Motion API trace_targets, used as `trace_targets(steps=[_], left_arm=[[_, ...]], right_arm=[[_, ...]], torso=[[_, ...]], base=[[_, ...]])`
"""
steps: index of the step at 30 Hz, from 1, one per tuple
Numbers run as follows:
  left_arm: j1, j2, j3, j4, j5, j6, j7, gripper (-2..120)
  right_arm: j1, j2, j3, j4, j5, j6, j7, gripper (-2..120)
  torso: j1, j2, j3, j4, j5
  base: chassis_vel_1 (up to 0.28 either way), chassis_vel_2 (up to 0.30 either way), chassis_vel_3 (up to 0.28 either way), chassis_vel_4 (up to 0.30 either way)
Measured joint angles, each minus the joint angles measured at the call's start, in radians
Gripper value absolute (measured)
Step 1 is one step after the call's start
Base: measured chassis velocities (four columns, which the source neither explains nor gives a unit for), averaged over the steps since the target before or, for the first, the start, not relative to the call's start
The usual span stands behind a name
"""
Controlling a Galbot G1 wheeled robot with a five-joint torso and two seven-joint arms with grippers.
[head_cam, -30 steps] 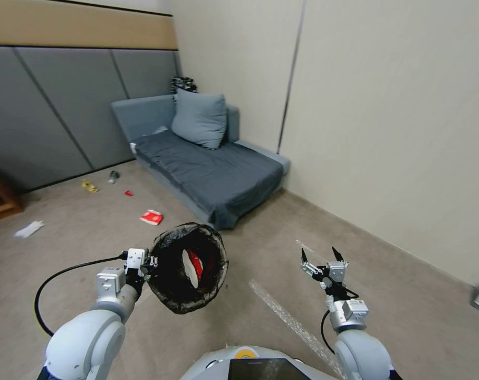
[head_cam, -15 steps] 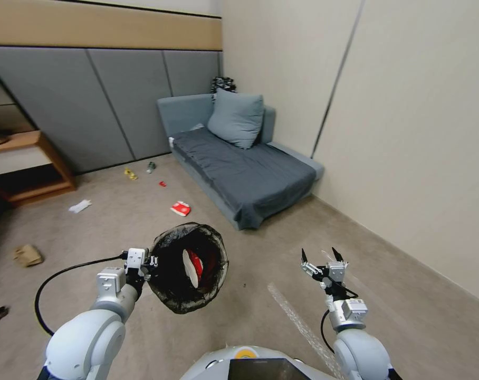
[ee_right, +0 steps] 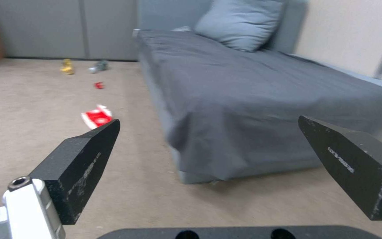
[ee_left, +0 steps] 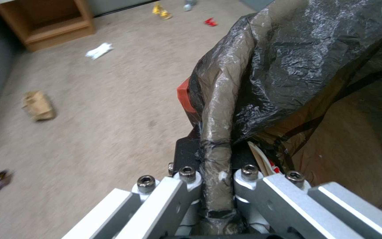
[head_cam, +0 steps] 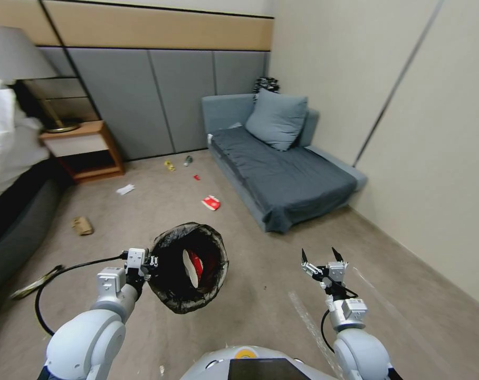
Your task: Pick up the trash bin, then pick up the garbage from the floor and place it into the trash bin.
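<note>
The trash bin [head_cam: 188,274] hides its own red-orange wall under the black bag; small litter [head_cam: 197,177] at eleven o'clock stays unidentifiable.

I count one trash bin [head_cam: 188,274], black-lined, with one red-and-white carton [head_cam: 193,266] inside it. On the floor I count seven loose pieces of litter: one red-and-white carton [head_cam: 211,202], one small red scrap [head_cam: 197,177], one yellow wrapper [head_cam: 169,165], one other wrapper, one small bottle [head_cam: 188,160], one white tissue [head_cam: 125,189] and one brown paper scrap [head_cam: 82,226]. I count two grippers: left gripper [head_cam: 151,260], right gripper [head_cam: 321,257]. Furniture: one grey sofa [head_cam: 287,177] bearing one cushion [head_cam: 276,120], one wooden nightstand [head_cam: 86,150], one lamp [head_cam: 18,55].
</note>
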Motion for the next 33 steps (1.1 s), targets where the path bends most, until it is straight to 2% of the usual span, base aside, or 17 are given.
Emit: trace_targets(steps=[15, 21, 33], left_arm=[[0.005, 0.000, 0.001, -0.003, 0.003, -0.015, -0.004, 1], [0.000, -0.012, -0.003, -0.012, -0.003, -0.015, -0.008, 1], [-0.009, 0.003, 0.002, -0.014, -0.016, -0.015, -0.008, 1]], right_arm=[[0.006, 0.000, -0.010, -0.002, 0.013, -0.033, 0.006, 100], [0.027, 0.000, -0.026, 0.007, 0.033, -0.078, 0.059, 100], [0.028, 0.007, 0.007, 0.017, 0.029, -0.089, 0.060, 100]], torso=[[0.000, 0.000, 0.000, -0.0005, 0.0001], [0.000, 0.000, 0.000, 0.0000, 0.0000], [0.000, 0.000, 0.000, -0.0001, 0.0001]], base=[[0.038, 0.041, 0.036, 0.038], [0.000, 0.000, 0.000, 0.000], [0.000, 0.000, 0.000, 0.000]])
